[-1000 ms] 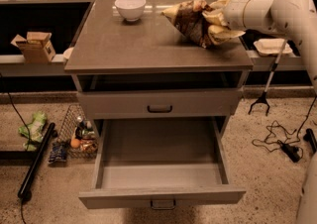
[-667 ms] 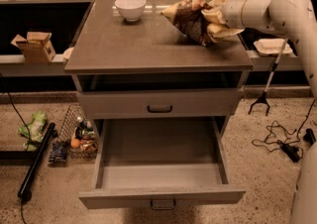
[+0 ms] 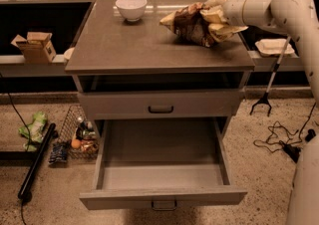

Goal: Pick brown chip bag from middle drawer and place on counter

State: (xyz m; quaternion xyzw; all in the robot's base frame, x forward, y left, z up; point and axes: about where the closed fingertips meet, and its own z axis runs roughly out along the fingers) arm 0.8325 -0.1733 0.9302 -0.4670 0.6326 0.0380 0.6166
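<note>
Brown stone fills the top half of the frame: that's the desk (image 3: pixel 144 50), sitting on a grey cabinet. The brown chip bag (image 3: pixel 190 22) is up there at the upper right of the slab. It's crumpled, dark in the middle with cream-yellow ends, and its lower edge looks to touch the stone. The pale arm (image 3: pixel 269 7) reaches in from the upper right corner, and the gripper (image 3: pixel 215 22) is pressed right into the bag's right side, half buried in the folds. Whether it is clamping the bag or merely against it, I cannot tell.

Left of the bag, near the back edge of the desk, a white bowl (image 3: pixel 131 7) stands upright, well apart from the bag.

Down the cabinet front, a closed grey drawer (image 3: pixel 199 104) with a black handle sits just under the slab. Below it the middle drawer (image 3: pixel 162 196) is pulled far out toward the bottom of the frame, its shallow grey tray showing.

On the floor at lower left a wire basket (image 3: pixel 70 124) holds small items. A green plastic bag (image 3: pixel 32 129) and a black tube (image 3: pixel 35 164) lie beside it. A cardboard box (image 3: pixel 35 46) rests on the ledge at the left. At the right are a white tray (image 3: pixel 274 46) and loose black cables (image 3: pixel 284 142).
</note>
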